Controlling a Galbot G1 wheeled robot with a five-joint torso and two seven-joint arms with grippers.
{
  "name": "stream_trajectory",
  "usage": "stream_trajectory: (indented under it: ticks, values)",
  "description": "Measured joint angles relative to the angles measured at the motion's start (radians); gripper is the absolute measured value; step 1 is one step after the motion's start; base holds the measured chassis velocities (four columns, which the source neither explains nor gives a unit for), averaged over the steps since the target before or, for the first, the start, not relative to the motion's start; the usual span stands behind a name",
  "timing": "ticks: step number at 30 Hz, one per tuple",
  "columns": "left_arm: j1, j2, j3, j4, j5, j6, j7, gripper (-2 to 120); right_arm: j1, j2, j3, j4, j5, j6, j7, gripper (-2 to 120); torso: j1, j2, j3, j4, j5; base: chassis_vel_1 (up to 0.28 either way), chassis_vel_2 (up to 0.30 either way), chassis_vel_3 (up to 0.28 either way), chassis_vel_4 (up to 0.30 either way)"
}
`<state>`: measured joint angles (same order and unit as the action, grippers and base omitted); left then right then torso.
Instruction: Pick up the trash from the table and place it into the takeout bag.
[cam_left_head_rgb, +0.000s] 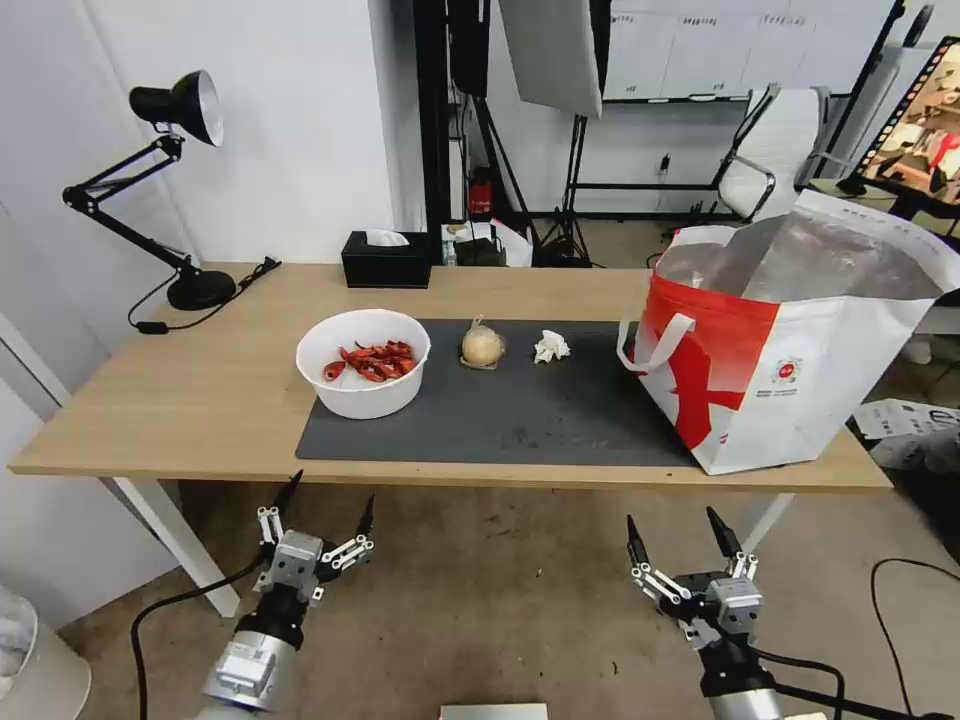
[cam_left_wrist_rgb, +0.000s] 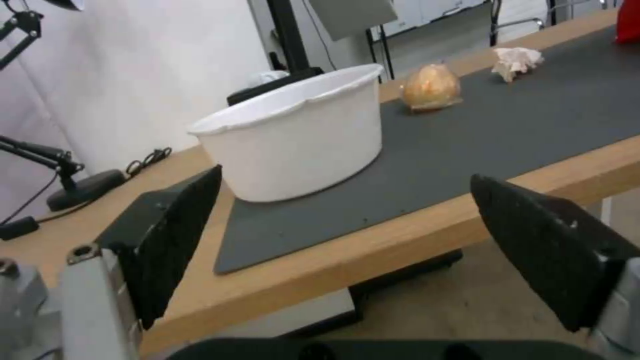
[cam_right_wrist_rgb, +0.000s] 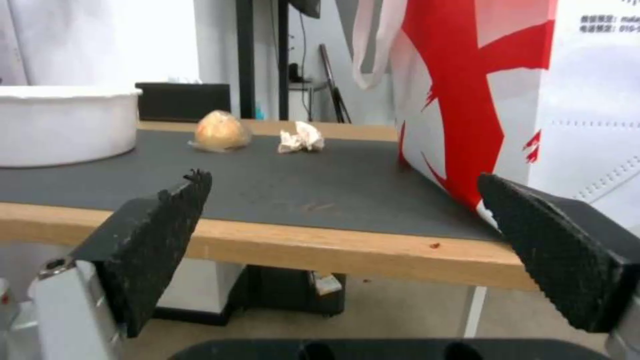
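Note:
On the light-wood table (cam_left_head_rgb: 200, 400) lies a dark grey mat (cam_left_head_rgb: 500, 420). A white round bowl (cam_left_head_rgb: 363, 361) (cam_left_wrist_rgb: 293, 132) (cam_right_wrist_rgb: 63, 122) of red shell scraps stands at the mat's left end. Beside it sit a small knotted clear bag with a beige lump (cam_left_head_rgb: 482, 346) (cam_left_wrist_rgb: 431, 87) (cam_right_wrist_rgb: 221, 131) and a crumpled white tissue (cam_left_head_rgb: 550, 347) (cam_left_wrist_rgb: 517, 61) (cam_right_wrist_rgb: 301, 137). The white-and-red takeout bag (cam_left_head_rgb: 790, 350) (cam_right_wrist_rgb: 507, 90) stands open at the table's right end. My left gripper (cam_left_head_rgb: 329, 493) (cam_left_wrist_rgb: 343, 225) and right gripper (cam_left_head_rgb: 678, 530) (cam_right_wrist_rgb: 343, 230) hang open and empty below the front edge.
A black tissue box (cam_left_head_rgb: 386, 259) sits at the table's back edge. A black desk lamp (cam_left_head_rgb: 165, 190) with its cable stands at the back left. Behind the table are light stands, an office chair (cam_left_head_rgb: 775, 150) and a white wall.

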<state>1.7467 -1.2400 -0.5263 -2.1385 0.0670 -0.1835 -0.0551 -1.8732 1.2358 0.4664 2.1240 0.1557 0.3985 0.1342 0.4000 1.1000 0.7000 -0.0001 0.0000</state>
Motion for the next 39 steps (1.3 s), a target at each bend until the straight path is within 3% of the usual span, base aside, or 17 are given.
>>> stream_trajectory:
  ticks: [15,23,29,33,38,39]
  values:
    - [-0.010,-0.008,0.006,0.020,-0.004,-0.009,0.003,100,0.032,-0.022,-0.010,-0.019,0.018,-0.023,0.000,100,0.000,0.000,0.000,0.0001,0.0000,0.000,0.000,0.000,0.000]
    - [-0.026,0.006,0.007,0.028,-0.011,-0.017,0.003,100,0.108,-0.063,-0.053,-0.017,0.072,-0.094,-0.003,100,0.000,0.000,0.000,0.0000,0.0000,0.000,0.000,0.000,0.000]
    - [-0.043,0.011,0.008,0.028,-0.019,-0.002,0.003,100,0.274,-0.196,-0.123,-0.007,0.200,-0.183,-0.041,100,0.000,0.000,0.000,0.0000,0.0003,0.000,0.000,0.000,0.000]
    - [-0.049,0.009,0.009,0.029,-0.026,0.011,0.004,100,0.520,-0.354,-0.227,-0.078,0.393,-0.237,-0.078,100,0.000,0.000,0.000,0.0003,0.0001,0.000,0.000,0.000,0.000]
    - [-0.048,0.004,0.003,0.032,-0.027,0.017,0.004,100,0.707,-0.419,-0.341,-0.156,0.489,-0.259,-0.085,100,0.000,0.000,0.000,-0.0001,0.0003,0.000,0.000,0.000,0.000]
    - [-0.047,0.000,0.002,0.033,-0.028,0.023,0.005,100,0.802,-0.427,-0.406,-0.192,0.519,-0.266,-0.073,100,0.000,0.000,0.000,0.0001,-0.0001,0.000,0.000,0.000,0.000]
